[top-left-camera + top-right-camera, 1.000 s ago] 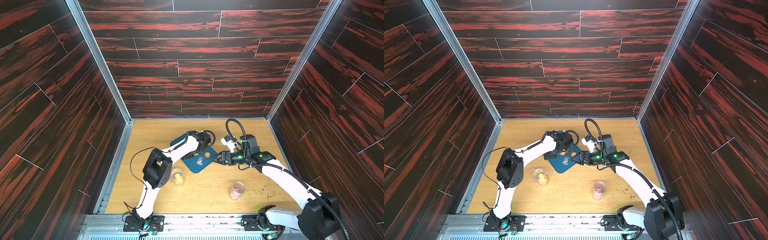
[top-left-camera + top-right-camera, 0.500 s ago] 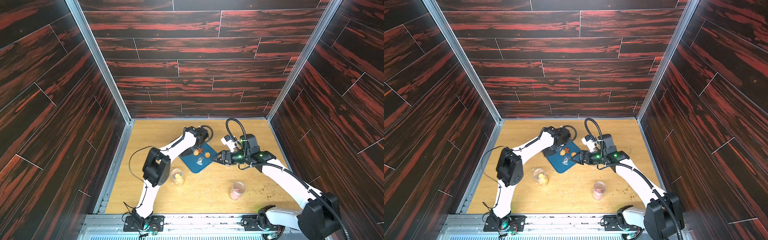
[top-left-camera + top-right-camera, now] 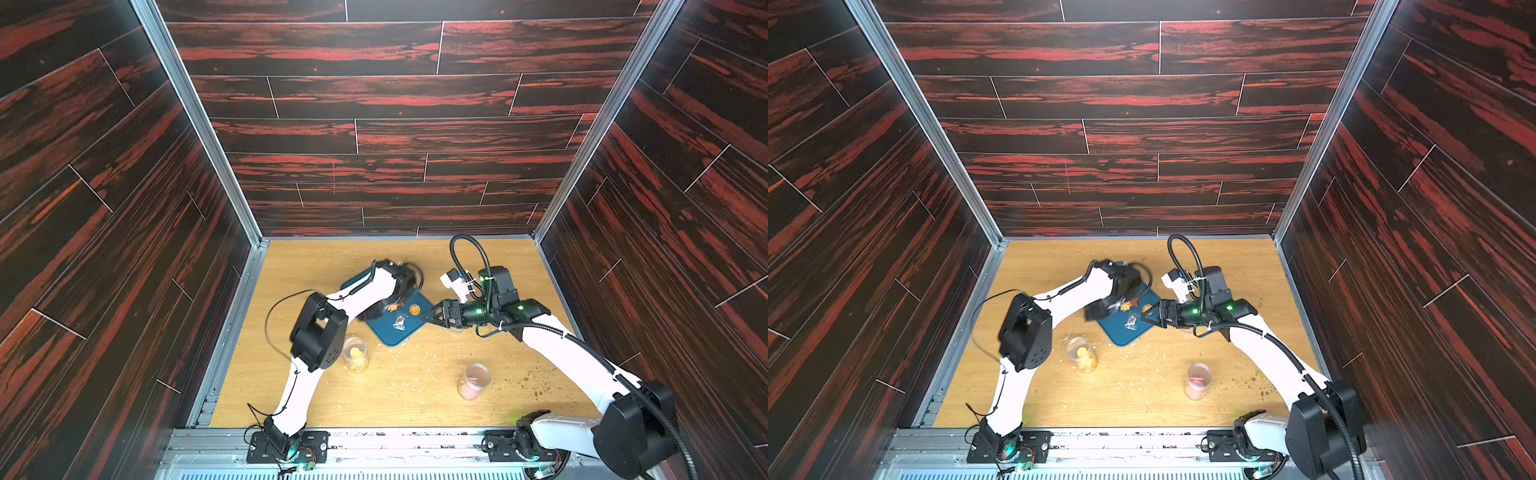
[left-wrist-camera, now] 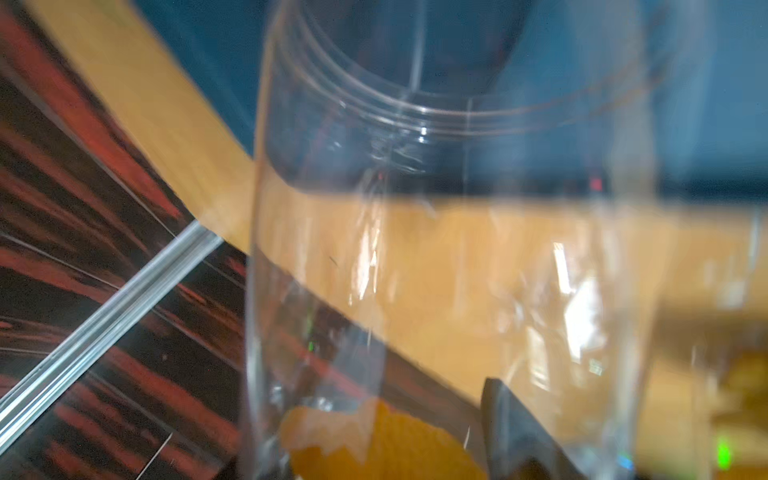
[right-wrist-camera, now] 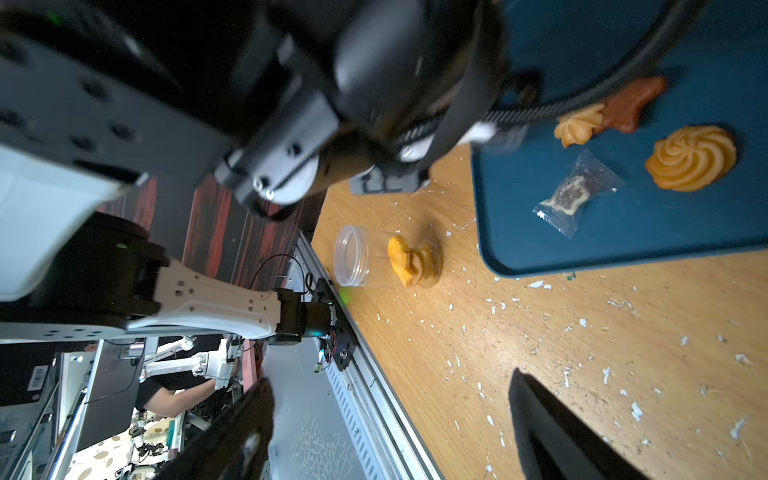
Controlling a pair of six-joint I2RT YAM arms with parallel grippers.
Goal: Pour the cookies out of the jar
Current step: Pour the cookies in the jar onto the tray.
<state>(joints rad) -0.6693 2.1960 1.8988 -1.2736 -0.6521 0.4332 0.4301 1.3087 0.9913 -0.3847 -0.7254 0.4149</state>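
Note:
My left gripper (image 3: 372, 312) is shut on a clear jar (image 4: 457, 208), tipped and blurred over the blue tray (image 3: 388, 336). In the left wrist view one orange cookie (image 4: 386, 440) sits inside the jar near a dark finger (image 4: 511, 424). On the tray lie other cookies: a large orange swirl (image 5: 690, 158), a small swirl (image 5: 579, 124) and a brown star (image 5: 631, 106). My right gripper (image 3: 426, 316) hovers open at the tray's right edge, with nothing between its fingers (image 5: 552, 428).
A small clear packet (image 5: 577, 193) lies on the tray. A second clear jar with yellow cookies (image 3: 356, 354) stands by the left arm. A pink-filled jar (image 3: 473, 380) stands front right. Crumbs litter the wooden table (image 3: 415, 395).
The left wrist has kept the jar over the tray, and a small swirl and a brown star now lie beside the large swirl. The right arm has not moved.

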